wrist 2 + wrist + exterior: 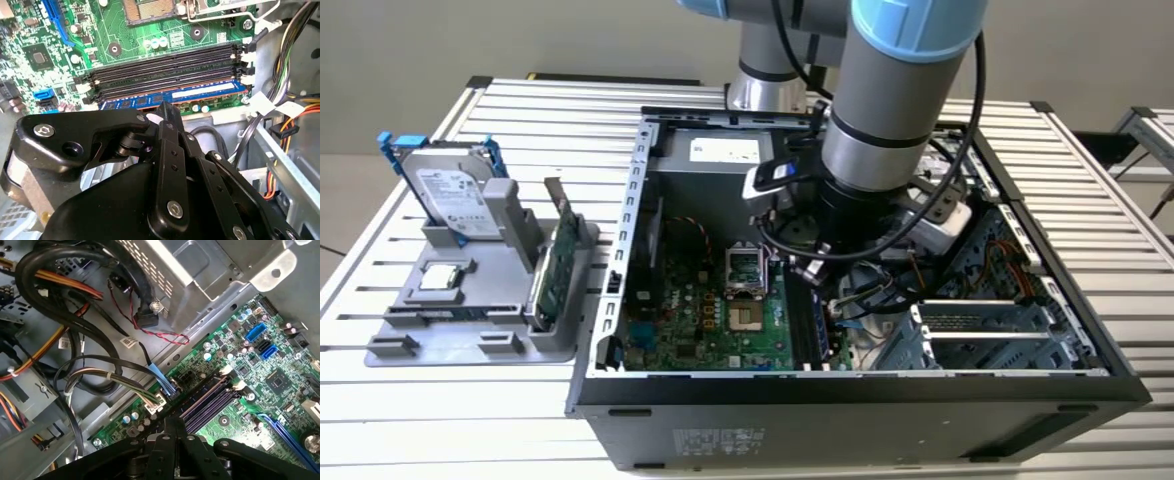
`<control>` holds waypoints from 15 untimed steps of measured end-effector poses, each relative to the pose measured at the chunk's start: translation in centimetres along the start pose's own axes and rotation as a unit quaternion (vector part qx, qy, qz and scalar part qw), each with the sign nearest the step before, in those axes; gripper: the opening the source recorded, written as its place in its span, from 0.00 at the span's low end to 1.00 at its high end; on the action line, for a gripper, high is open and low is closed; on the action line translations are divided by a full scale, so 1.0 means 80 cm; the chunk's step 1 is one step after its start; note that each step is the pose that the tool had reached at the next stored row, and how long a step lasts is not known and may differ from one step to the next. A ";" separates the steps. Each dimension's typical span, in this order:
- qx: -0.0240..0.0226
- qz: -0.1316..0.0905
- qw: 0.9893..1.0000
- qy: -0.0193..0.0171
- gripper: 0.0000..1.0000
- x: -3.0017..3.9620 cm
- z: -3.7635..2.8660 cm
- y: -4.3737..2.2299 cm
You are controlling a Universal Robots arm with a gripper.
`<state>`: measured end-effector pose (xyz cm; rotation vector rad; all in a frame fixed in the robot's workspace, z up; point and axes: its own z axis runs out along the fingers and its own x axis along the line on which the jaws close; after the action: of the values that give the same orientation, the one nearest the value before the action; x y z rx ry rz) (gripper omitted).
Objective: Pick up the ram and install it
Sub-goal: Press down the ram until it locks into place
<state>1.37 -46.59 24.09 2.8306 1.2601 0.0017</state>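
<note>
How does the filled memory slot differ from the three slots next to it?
The ram fills its slot with a blue board edge; the empty slots show bare black channels. The filled slot lies nearest the gripper; the empty ones lie toward the CPU socket. All four run parallel on the green motherboard.

No legible print on any label.
</note>
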 end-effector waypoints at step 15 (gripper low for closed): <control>0.001 -0.084 0.996 0.006 0.00 -0.0006 0.0003 -0.0011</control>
<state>1.27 -46.57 24.06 2.7210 1.4960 0.0118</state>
